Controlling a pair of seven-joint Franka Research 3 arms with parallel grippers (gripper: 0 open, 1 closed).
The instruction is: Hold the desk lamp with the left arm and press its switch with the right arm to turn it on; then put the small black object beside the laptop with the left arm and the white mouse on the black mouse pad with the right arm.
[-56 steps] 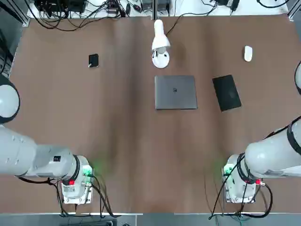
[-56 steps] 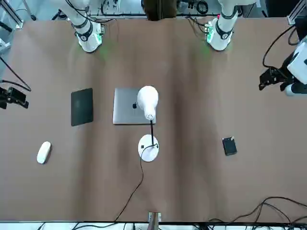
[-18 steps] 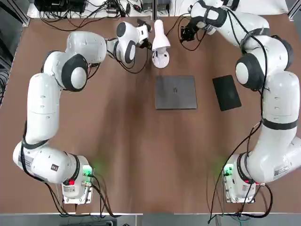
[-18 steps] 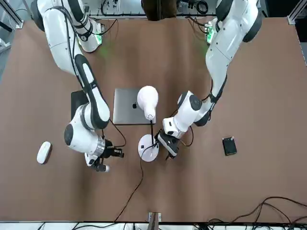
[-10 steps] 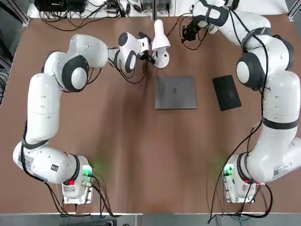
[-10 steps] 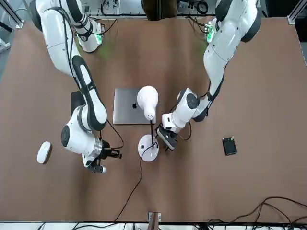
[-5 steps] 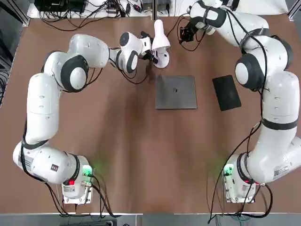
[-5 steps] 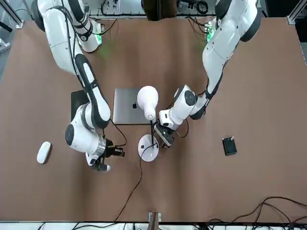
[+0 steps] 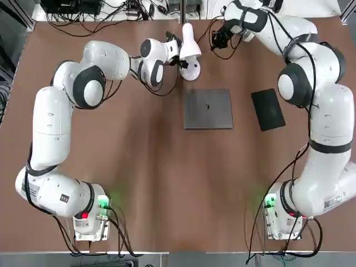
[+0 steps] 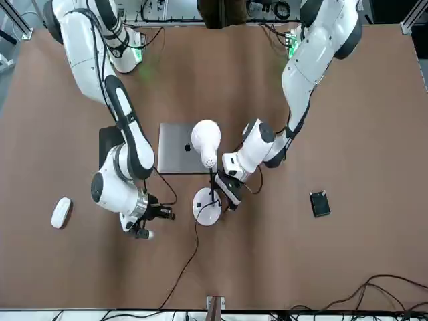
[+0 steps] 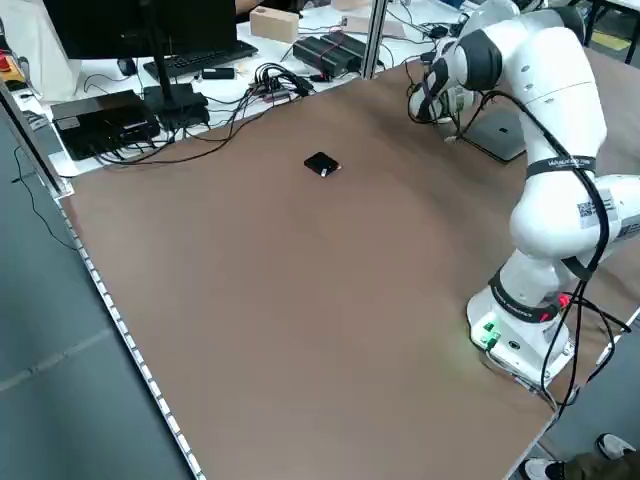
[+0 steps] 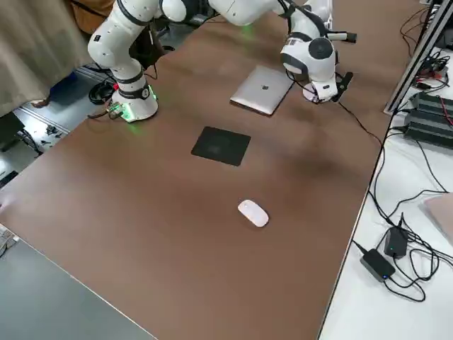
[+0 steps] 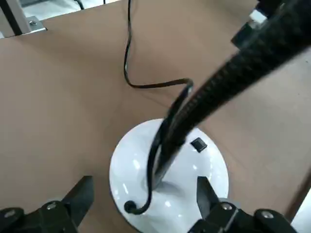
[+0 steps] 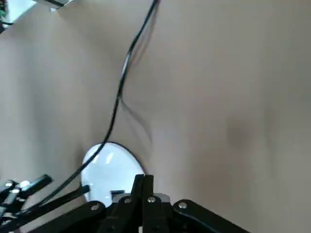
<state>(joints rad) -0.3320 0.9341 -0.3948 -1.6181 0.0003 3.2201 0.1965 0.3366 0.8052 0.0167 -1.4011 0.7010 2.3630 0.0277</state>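
Note:
The white desk lamp (image 9: 189, 49) stands at the far middle of the table, its round base (image 13: 167, 174) between the fingers (image 13: 80, 198) of my left gripper (image 10: 227, 191), which is open and straddles the base low down. My right gripper (image 10: 142, 226) is shut and hovers a short way off on the lamp's other side, holding nothing. The small black object (image 10: 320, 203) lies alone out toward my far left. The white mouse (image 10: 61, 212) lies at the far right. The grey laptop (image 9: 208, 108) sits just in front of the lamp, with the black mouse pad (image 9: 268, 109) to its right.
The lamp's thin black cord (image 10: 187, 257) trails off the table's far edge. Cables and boxes (image 9: 94, 8) crowd the strip beyond that edge. The brown table (image 9: 167, 189) stretches from the laptop back to the arm bases.
My left gripper has slid in toward the lamp, so its fingers now flank the base, a little narrower than before. The right gripper has shifted slightly beside the lamp.

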